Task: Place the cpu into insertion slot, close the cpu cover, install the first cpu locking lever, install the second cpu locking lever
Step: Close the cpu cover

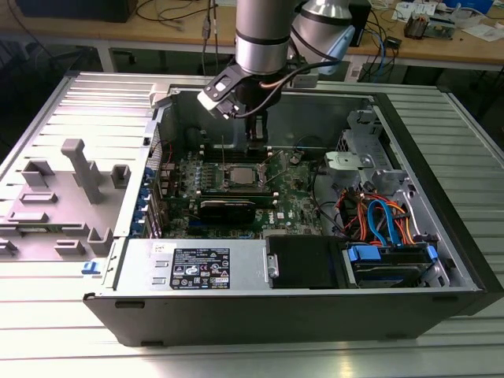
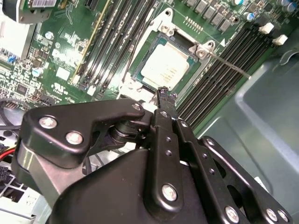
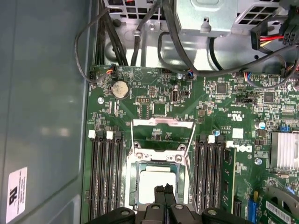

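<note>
The cpu (image 3: 154,179) (image 2: 164,66), a silver-grey square, lies flat in the insertion slot (image 3: 132,179) (image 2: 150,44) on the green motherboard. The cpu cover (image 3: 163,122) is swung open, its frame raised on the slot's far side in the first wrist view. Two thin wire locking levers (image 3: 190,142) (image 2: 229,65) stand unlatched beside it. My gripper (image 3: 164,189) (image 2: 163,93) (image 1: 257,146) hovers just above the slot's edge, its black fingers shut together with nothing between them.
Long black memory slots (image 3: 105,177) (image 2: 117,42) flank the socket on both sides. A black expansion card (image 1: 227,209) lies nearby. The case wall (image 3: 42,116), cables (image 1: 378,220) and drive cage (image 1: 354,161) surround the board.
</note>
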Robot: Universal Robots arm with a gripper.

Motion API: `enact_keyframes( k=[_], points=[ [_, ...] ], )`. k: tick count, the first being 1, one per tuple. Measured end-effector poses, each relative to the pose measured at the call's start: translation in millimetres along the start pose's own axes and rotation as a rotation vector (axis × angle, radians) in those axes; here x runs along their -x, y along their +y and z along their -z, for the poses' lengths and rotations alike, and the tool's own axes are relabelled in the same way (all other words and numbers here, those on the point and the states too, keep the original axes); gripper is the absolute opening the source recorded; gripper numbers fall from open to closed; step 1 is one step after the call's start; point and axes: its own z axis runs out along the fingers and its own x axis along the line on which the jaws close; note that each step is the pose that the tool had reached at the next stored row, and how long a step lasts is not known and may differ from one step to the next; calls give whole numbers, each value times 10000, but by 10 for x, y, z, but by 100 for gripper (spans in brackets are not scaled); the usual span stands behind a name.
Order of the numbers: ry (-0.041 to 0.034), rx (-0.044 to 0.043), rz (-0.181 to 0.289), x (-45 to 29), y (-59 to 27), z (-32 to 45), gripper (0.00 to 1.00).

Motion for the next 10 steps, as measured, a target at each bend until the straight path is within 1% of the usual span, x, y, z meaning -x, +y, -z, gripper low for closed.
enact_keyframes(
  k=[10],
  points=[
    [0,0,0,6,106,0,11]
  ],
)
